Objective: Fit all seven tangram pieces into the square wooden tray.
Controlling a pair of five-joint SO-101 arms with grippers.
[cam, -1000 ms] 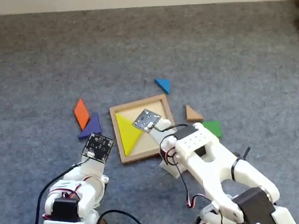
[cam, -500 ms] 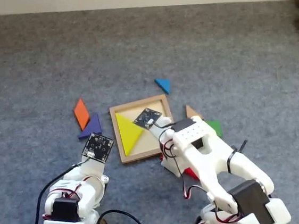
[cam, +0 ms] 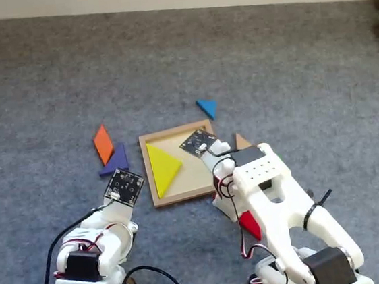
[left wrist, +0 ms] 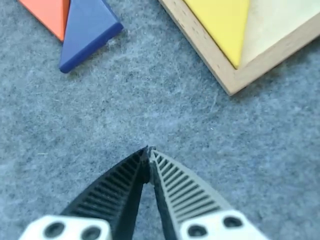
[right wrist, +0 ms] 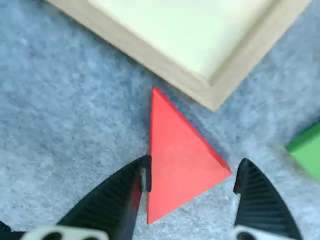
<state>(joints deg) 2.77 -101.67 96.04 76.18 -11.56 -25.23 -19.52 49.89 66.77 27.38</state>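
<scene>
Jaws on the right arm are spread wide astride the red triangle (right wrist: 180, 165), which lies flat on the grey desk (cam: 304, 69) just off the wooden tray (cam: 181, 196) at its 5 o'clock corner. Left jaws are pressed together, holding nothing, near the tray's 8 o'clock. A yellow triangle (cam: 161, 166) sits inside the tray. A purple triangle (cam: 115, 162) and an orange piece (cam: 102, 144) touch at 9 o'clock.

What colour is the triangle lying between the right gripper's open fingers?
Red. The triangle shows best in the right wrist view.
</scene>
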